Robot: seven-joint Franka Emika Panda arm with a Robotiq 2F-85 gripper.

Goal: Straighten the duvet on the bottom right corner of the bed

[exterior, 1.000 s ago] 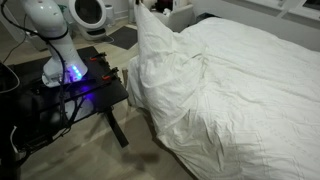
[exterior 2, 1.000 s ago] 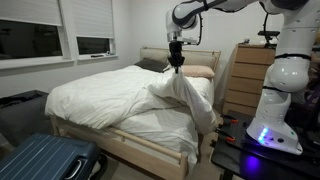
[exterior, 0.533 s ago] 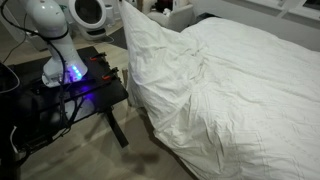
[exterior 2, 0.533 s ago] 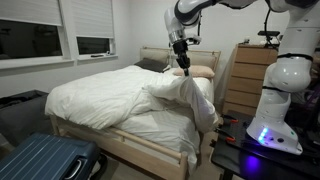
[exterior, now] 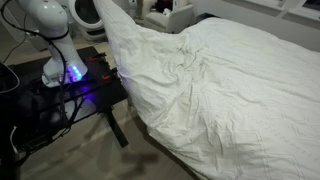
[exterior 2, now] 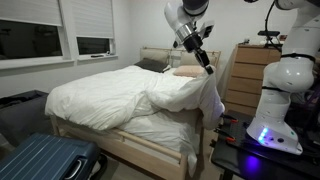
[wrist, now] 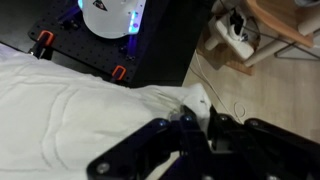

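Note:
The white duvet [exterior 2: 110, 95] covers the bed [exterior 2: 130, 152] in both exterior views. My gripper [exterior 2: 208, 68] is shut on the duvet's corner. It holds the corner raised past the bed's side edge, near the robot table. The fabric hangs from it in a stretched sheet [exterior: 150, 60] that runs up out of the top of that view, where the gripper is out of frame. In the wrist view the black fingers [wrist: 197, 118] pinch a white fold of the duvet [wrist: 80, 110], with the floor below.
The black robot table with the arm's base [exterior: 70, 90] stands close to the bed's side and also shows in an exterior view [exterior 2: 262, 140]. A wooden dresser [exterior 2: 245, 75] stands behind it, pillows [exterior 2: 185, 71] lie at the headboard, and a blue suitcase [exterior 2: 40, 160] stands at the foot. A power strip [wrist: 235, 30] lies on the floor.
My gripper has carried the duvet corner from above the bed outward toward the robot table and a little higher. The bunched upright fold has been drawn out into a flatter sheet.

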